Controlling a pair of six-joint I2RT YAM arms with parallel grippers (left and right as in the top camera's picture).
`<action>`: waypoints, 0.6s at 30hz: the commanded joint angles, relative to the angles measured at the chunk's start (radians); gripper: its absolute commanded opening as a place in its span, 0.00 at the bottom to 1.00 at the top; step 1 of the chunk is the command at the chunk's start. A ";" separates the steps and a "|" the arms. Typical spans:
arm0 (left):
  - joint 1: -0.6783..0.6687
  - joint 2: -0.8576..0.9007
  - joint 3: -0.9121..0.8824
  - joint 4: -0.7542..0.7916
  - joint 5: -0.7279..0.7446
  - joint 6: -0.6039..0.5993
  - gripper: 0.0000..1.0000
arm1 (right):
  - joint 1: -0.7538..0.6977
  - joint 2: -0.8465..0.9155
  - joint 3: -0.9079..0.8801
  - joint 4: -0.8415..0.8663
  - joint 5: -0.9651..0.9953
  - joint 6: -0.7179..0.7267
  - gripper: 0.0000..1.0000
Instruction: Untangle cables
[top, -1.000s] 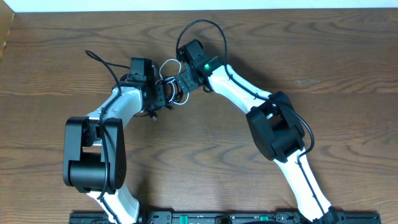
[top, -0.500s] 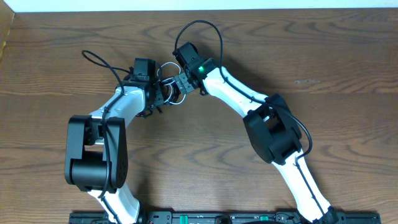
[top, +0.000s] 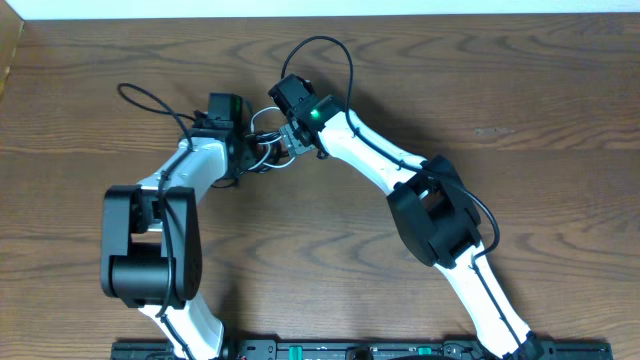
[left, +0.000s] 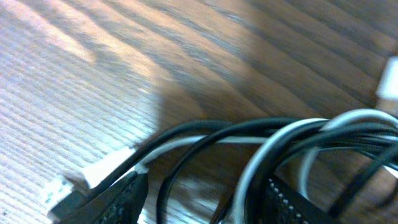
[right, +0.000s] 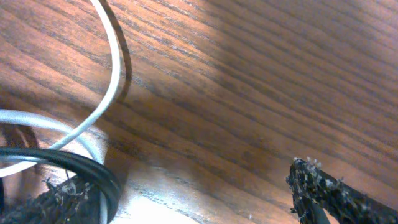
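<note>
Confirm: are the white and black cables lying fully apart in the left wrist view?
No, the white cable and the black cables cross and loop over each other in one tangled bundle.

Black and white cables (left: 249, 134) are seen between the black, stippled fingers (left: 121, 199) of the left claw (left: 205, 193); beneath the claw, the table (left: 93, 74) is shown brown with darker grain.

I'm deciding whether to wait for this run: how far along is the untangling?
Nothing looks done: the black and white cables lie looped through each other in one bundle on the table. In hand: both grippers sit at that bundle, the left gripper straddling several strands, the right gripper open beside a black cable. Left: separating every cable.
</note>
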 joint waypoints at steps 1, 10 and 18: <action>0.104 0.055 -0.045 -0.056 -0.111 -0.016 0.57 | -0.065 0.097 -0.060 -0.056 0.270 0.000 0.87; 0.189 0.055 -0.045 -0.079 -0.068 -0.060 0.61 | -0.078 0.097 -0.049 -0.093 0.270 0.035 0.88; 0.262 0.055 -0.045 0.003 0.477 0.159 0.08 | -0.098 0.095 -0.032 -0.110 0.085 -0.012 0.93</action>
